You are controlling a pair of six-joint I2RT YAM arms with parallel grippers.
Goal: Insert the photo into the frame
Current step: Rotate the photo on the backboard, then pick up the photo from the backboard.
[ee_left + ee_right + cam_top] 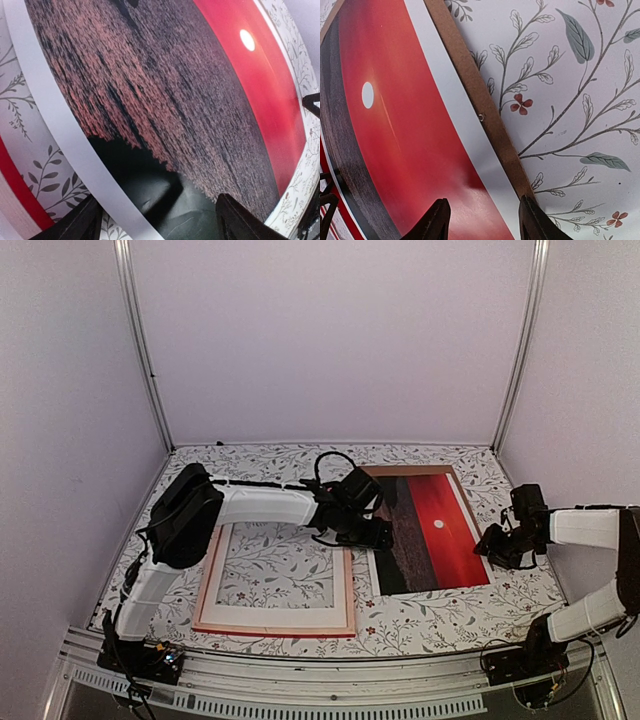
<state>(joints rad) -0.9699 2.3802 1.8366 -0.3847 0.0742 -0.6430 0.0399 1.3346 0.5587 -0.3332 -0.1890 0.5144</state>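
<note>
The photo (432, 530), half dark brown and half red with a white dot, lies face up on the right of the table on a brown backing board (465, 502). The frame (205, 592) lies to its left, pale back side up, with red edges. My left gripper (376, 533) hovers low over the photo's left edge; seen from the left wrist, this gripper (157, 225) is open over the dark half (165, 100), one fingertip on each side of the print's white margin. My right gripper (495, 548) is at the photo's right edge, and in the right wrist view it (485, 220) stands open across the red half (405, 125) and the board (475, 95).
A white mat border (275, 615) sits inside the frame, with the floral tablecloth (275, 565) showing through its window. The frame's red rail (12, 180) runs close beside the photo's left edge. White walls and metal posts (140, 340) enclose the table.
</note>
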